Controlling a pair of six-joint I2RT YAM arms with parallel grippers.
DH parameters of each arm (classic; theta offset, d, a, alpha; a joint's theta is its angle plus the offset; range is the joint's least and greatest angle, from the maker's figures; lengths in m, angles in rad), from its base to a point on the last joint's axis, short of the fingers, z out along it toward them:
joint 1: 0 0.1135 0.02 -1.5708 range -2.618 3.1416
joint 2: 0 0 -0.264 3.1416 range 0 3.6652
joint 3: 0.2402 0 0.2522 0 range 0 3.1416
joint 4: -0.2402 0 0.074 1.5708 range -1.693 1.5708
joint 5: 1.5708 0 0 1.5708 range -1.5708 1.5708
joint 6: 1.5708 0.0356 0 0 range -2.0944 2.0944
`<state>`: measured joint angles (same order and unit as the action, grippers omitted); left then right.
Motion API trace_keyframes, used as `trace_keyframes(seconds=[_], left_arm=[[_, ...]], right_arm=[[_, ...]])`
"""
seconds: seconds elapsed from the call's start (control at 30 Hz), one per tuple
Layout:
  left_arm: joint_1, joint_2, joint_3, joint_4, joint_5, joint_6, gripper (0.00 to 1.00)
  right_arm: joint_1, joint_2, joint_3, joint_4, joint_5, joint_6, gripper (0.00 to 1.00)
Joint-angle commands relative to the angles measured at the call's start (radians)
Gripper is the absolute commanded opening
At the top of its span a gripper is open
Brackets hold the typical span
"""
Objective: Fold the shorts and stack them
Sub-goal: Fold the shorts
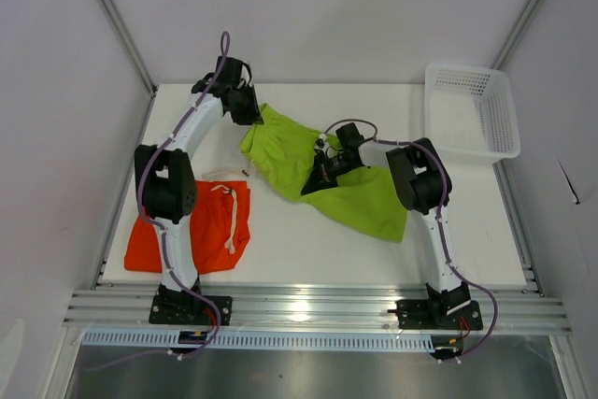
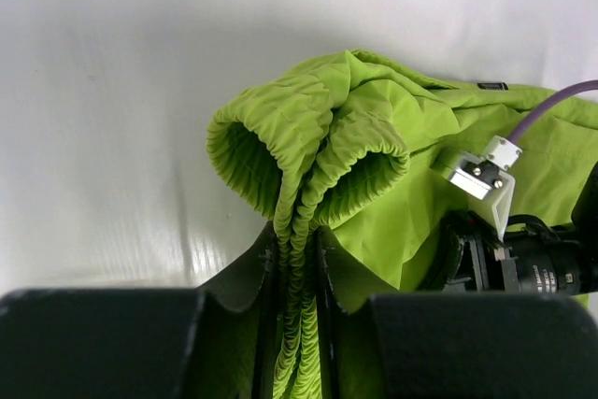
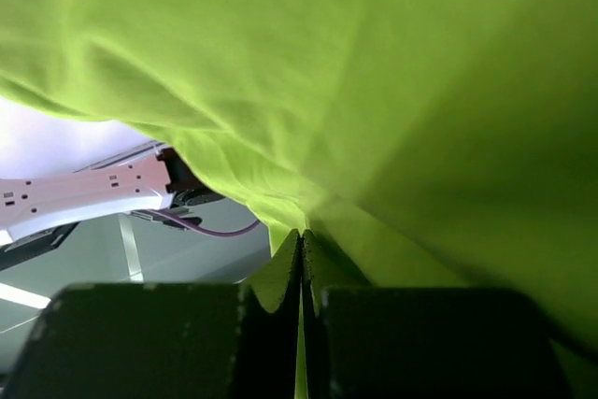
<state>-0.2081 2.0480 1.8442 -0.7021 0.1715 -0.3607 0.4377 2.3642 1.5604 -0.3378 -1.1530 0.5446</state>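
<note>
- Orange-red shorts [image 1: 192, 231]: lying flat on the near left part of the table [image 1: 308, 254], beside the left arm's base. The white drawstring [image 1: 227, 217] trails loose across the cloth. Neither gripper touches this pair.
- Right gripper [image 3: 301, 248]: fingers pressed together, with a thin edge of the lime green shorts [image 3: 374, 91] nipped between them. In the right wrist view the cloth drapes over and past the fingers and fills most of the picture.
- From overhead the right gripper [image 1: 318, 173] sits at mid-table, reaching left into the middle of the green pair.
- Lime green shorts [image 1: 366, 198]: at the centre of the table, just beside the orange-red pair. One part is spread flat toward the near right; the other is drawn up toward the far left, between the two grippers.
- Left gripper [image 2: 297, 242]: narrowly parted and pinching the bunched elastic waistband [image 2: 313, 170], which runs down between the fingers. The waistband folds open to either side above the grip.
- From overhead the left gripper [image 1: 250, 109] holds the far left corner of the green pair.
- White mesh basket [image 1: 509, 114]: at the far right corner of the table, clear of both pairs.
</note>
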Motion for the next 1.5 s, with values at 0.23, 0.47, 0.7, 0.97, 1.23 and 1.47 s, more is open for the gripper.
trace_keyframes(seconds=[0.23, 0.47, 0.7, 0.97, 1.23, 1.47], left_arm=[[-0.059, -0.029, 0.216, -0.157, -0.133, 0.091, 0.0], [-0.123, -0.005, 0.395, -0.272, -0.25, 0.131, 0.0], [-0.183, -0.041, 0.369, -0.267, -0.308, 0.158, 0.0], [-0.183, -0.029, 0.366, -0.254, -0.333, 0.183, 0.0], [-0.197, -0.068, 0.368, -0.295, -0.429, 0.2, 0.0], [-0.255, -0.072, 0.424, -0.392, -0.516, 0.201, 0.0]], right_arm=[[0.125, 0.087, -0.026, 0.394, 0.064, 0.486, 0.0], [0.214, 0.184, 0.114, 0.507, 0.119, 0.661, 0.0], [0.237, 0.214, 0.202, 0.46, 0.145, 0.672, 0.0], [0.214, 0.122, 0.178, 0.303, 0.182, 0.568, 0.0], [0.18, 0.058, 0.133, 0.378, 0.171, 0.61, 0.0], [0.174, 0.073, 0.162, 0.356, 0.187, 0.624, 0.0]])
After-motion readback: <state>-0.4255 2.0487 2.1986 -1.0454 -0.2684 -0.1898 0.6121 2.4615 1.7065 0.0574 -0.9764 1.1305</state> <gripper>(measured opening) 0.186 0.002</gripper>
